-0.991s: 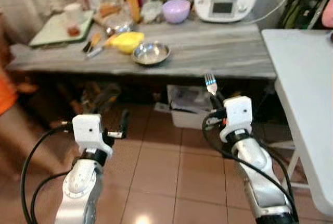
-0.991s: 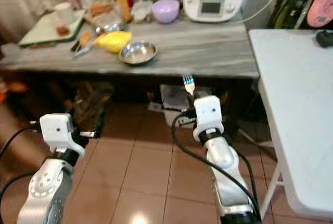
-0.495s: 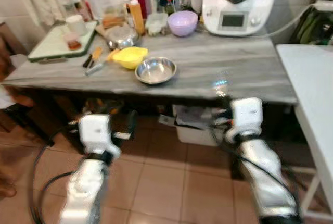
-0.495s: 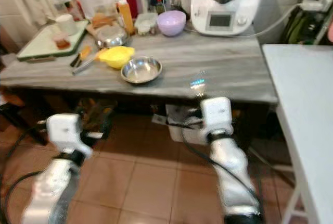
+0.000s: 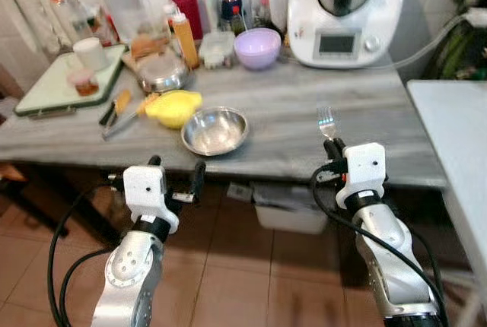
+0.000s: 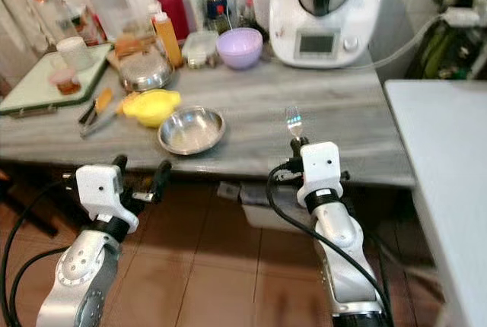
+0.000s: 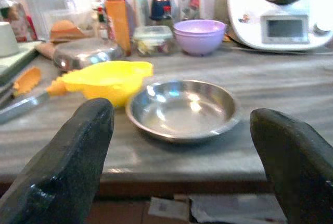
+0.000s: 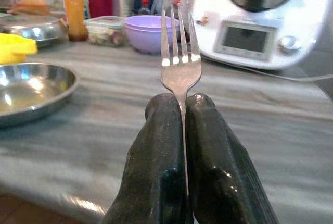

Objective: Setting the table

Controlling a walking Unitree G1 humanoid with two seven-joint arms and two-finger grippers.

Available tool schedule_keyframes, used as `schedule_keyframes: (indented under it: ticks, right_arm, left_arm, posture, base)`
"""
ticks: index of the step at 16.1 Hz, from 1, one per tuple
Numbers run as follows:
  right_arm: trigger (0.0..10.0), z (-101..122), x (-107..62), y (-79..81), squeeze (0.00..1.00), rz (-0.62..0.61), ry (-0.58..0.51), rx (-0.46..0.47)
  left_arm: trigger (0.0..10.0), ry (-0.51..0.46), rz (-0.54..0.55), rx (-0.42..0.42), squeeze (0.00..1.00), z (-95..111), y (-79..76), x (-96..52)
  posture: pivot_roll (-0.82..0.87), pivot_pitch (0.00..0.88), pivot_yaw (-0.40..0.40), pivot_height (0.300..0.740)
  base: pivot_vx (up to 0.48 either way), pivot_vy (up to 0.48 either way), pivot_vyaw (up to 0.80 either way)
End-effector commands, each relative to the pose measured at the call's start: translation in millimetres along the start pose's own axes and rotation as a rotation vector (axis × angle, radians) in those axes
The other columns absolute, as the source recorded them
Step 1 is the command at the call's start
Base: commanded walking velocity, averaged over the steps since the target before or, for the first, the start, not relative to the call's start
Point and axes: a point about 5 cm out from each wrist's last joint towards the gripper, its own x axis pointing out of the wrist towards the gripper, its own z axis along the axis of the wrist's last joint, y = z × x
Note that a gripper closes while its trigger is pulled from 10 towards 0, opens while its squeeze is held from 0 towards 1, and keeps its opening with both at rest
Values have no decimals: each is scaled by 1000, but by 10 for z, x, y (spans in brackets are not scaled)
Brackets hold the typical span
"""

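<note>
Your right tool (image 8: 183,130) pinches a fork (image 8: 180,52) by its handle, fingers pressed together, tines pointing forward. It sits at the front edge of the grey bench (image 5: 289,114), right of the steel bowl (image 5: 214,130). Your left tool (image 5: 176,180) is spread wide with nothing between its fingers (image 7: 78,151), low in front of the bench, facing the bowl. A yellow dish (image 5: 173,107) lies just left of the bowl; a purple bowl (image 5: 258,46) and a white appliance (image 5: 346,7) stand at the back.
</note>
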Motion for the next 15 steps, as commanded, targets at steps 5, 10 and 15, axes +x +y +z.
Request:
schedule_keyframes:
  ticks: [5,10,15]
  right_arm:
    - [10000,43,29,63,0,20,-12,29]
    - [10000,44,35,66,0,24,-11,29]
    - [10000,39,24,70,0,23,-8,31]
  left_arm:
    - [10000,33,35,20,0,-30,81,-14]
    - [10000,33,33,14,0,-31,80,-12]
    - [10000,38,30,13,0,-37,78,-19]
  posture:
    - [-109,63,104,740]
    - [-110,61,102,740]
    - [-110,66,104,740]
  base:
    - [0,0,-185]
    - [0,167,-572]
    - [0,314,-633]
